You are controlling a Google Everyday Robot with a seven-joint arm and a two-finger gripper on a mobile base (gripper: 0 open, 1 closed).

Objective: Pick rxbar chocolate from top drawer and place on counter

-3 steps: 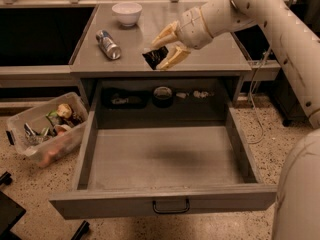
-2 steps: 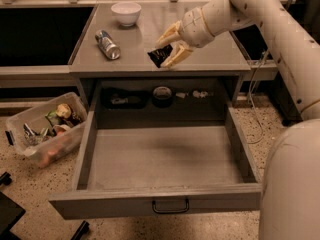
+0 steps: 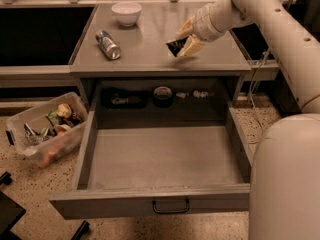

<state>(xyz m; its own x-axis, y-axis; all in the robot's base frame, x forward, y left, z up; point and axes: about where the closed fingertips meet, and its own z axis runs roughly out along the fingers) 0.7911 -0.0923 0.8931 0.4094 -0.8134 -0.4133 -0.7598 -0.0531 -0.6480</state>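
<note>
My gripper (image 3: 184,39) is shut on the rxbar chocolate (image 3: 175,47), a small black-wrapped bar held tilted just above the right half of the grey counter (image 3: 150,44). The bar's far end is hidden between the tan fingers (image 3: 191,46). The top drawer (image 3: 165,159) stands pulled fully out below the counter, its flat grey bottom bare, with a small dark handle (image 3: 171,207) on its front.
A silver-blue can (image 3: 108,44) lies on the counter's left side and a white bowl (image 3: 126,13) stands at its back. Small items sit on the shelf behind the drawer (image 3: 162,95). A clear plastic bin (image 3: 45,129) of objects is on the floor at left.
The gripper has carried the bar a little further back and to the right over the counter, and the bar sits closer to the surface.
</note>
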